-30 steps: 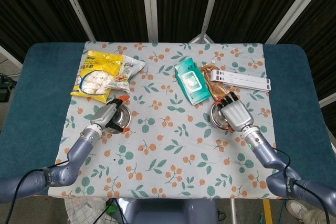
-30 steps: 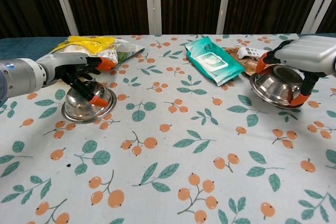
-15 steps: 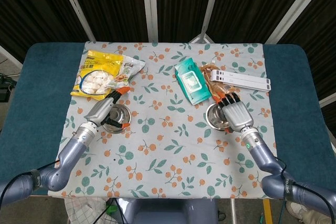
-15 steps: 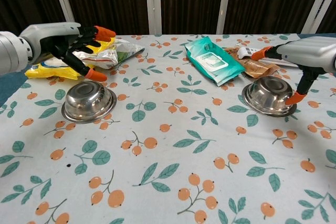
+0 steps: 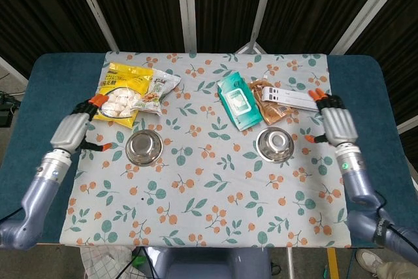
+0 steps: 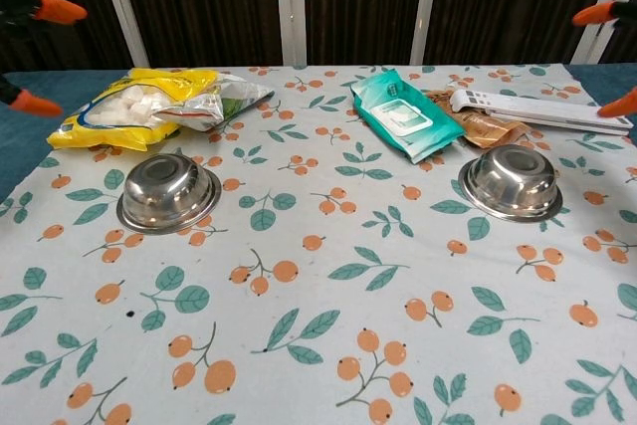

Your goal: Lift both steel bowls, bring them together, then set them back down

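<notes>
Now both steel bowls sit upside down on the floral tablecloth (image 5: 209,181), well apart from each other. Taking the green wipes pack (image 5: 238,101) as the landmark: the left bowl (image 5: 144,147) lies far to its left and nearer the robot, just below the yellow snack bag (image 5: 121,95) and the silvery packet (image 5: 159,88) beside it. The right bowl (image 5: 275,145) lies just to the right of the wipes pack and nearer the robot, close below the brown pouch (image 5: 268,102) and the white remote-like bar (image 5: 300,100) resting across it.

Neither bowl is touched. The left hand (image 5: 71,131) hangs over the tablecloth's left edge, far left of the wipes pack and clear of the left bowl, its orange-tipped fingers (image 5: 96,100) spread apart and holding nothing. The right hand (image 5: 338,124) hovers to the right of the wipes pack, beyond the right bowl and just past the end of the white bar, fingers likewise parted and empty. In the chest view only orange fingertips show at the picture's left and right edges.
</notes>
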`<action>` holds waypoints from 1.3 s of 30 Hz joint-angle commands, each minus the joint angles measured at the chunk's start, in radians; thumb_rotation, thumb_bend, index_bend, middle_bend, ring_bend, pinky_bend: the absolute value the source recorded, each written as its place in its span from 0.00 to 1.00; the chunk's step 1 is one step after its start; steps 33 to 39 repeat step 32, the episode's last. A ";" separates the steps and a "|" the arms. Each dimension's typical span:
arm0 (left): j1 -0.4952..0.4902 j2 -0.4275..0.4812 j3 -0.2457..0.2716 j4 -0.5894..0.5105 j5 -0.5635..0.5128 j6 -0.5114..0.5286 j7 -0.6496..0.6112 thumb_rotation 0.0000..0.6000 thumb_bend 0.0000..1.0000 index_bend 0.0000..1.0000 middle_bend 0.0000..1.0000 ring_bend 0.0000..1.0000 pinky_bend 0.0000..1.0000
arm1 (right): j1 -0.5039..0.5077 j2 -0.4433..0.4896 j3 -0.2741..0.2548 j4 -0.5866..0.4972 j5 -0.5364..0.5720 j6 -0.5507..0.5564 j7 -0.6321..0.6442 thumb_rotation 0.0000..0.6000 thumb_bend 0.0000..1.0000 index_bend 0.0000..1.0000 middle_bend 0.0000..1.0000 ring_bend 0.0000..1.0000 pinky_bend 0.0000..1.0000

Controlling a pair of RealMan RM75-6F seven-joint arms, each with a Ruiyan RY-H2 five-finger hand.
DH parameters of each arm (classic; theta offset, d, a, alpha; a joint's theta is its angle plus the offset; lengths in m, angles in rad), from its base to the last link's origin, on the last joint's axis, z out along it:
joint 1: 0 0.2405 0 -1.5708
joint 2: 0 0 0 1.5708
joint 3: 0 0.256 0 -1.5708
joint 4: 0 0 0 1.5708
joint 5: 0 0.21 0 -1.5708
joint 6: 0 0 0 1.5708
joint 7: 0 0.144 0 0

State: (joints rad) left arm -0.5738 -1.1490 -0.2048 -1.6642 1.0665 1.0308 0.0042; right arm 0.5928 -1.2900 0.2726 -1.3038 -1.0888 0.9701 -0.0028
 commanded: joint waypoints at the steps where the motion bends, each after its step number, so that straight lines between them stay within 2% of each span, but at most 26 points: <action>1: 0.091 0.074 0.042 -0.018 0.092 0.109 -0.023 1.00 0.00 0.01 0.00 0.00 0.05 | -0.081 0.068 0.028 0.119 -0.032 0.069 0.136 1.00 0.00 0.10 0.00 0.07 0.01; 6: 0.205 0.150 0.107 -0.037 0.211 0.233 -0.078 1.00 0.00 0.01 0.00 0.00 0.05 | -0.171 0.119 -0.007 0.111 -0.086 0.146 0.222 1.00 0.00 0.10 0.00 0.07 0.01; 8: 0.244 0.168 0.135 -0.043 0.242 0.270 -0.074 1.00 0.00 0.02 0.00 0.00 0.05 | -0.202 0.139 -0.032 0.091 -0.113 0.170 0.231 1.00 0.00 0.10 0.00 0.07 0.01; 9: 0.292 0.173 0.168 -0.042 0.276 0.325 -0.067 1.00 0.00 0.02 0.00 0.00 0.05 | -0.246 0.155 -0.065 0.058 -0.144 0.211 0.238 1.00 0.00 0.10 0.00 0.07 0.01; 16: 0.402 0.145 0.241 -0.004 0.387 0.454 -0.100 1.00 0.00 0.03 0.00 0.00 0.05 | -0.352 0.187 -0.149 -0.032 -0.266 0.352 0.263 1.00 0.00 0.10 0.00 0.07 0.01; 21: 0.466 0.121 0.293 0.004 0.454 0.511 -0.100 1.00 0.00 0.04 0.00 0.00 0.05 | -0.429 0.196 -0.209 -0.093 -0.377 0.493 0.221 1.00 0.00 0.12 0.00 0.07 0.01; 24: 0.500 0.102 0.307 0.011 0.495 0.559 -0.080 1.00 0.00 0.04 0.00 0.00 0.05 | -0.467 0.196 -0.235 -0.120 -0.439 0.573 0.184 1.00 0.00 0.12 0.00 0.07 0.01; 28: 0.542 0.086 0.312 0.005 0.530 0.622 -0.048 1.00 0.00 0.05 0.00 0.00 0.05 | -0.496 0.214 -0.272 -0.155 -0.507 0.618 0.145 1.00 0.00 0.12 0.00 0.07 0.01; 32: 0.559 0.084 0.304 0.011 0.548 0.650 -0.063 1.00 0.00 0.06 0.00 0.00 0.05 | -0.511 0.238 -0.281 -0.199 -0.523 0.630 0.103 1.00 0.00 0.12 0.00 0.07 0.01; 39: 0.559 0.084 0.304 0.011 0.548 0.650 -0.063 1.00 0.00 0.06 0.00 0.00 0.05 | -0.511 0.238 -0.281 -0.199 -0.523 0.630 0.103 1.00 0.00 0.12 0.00 0.07 0.01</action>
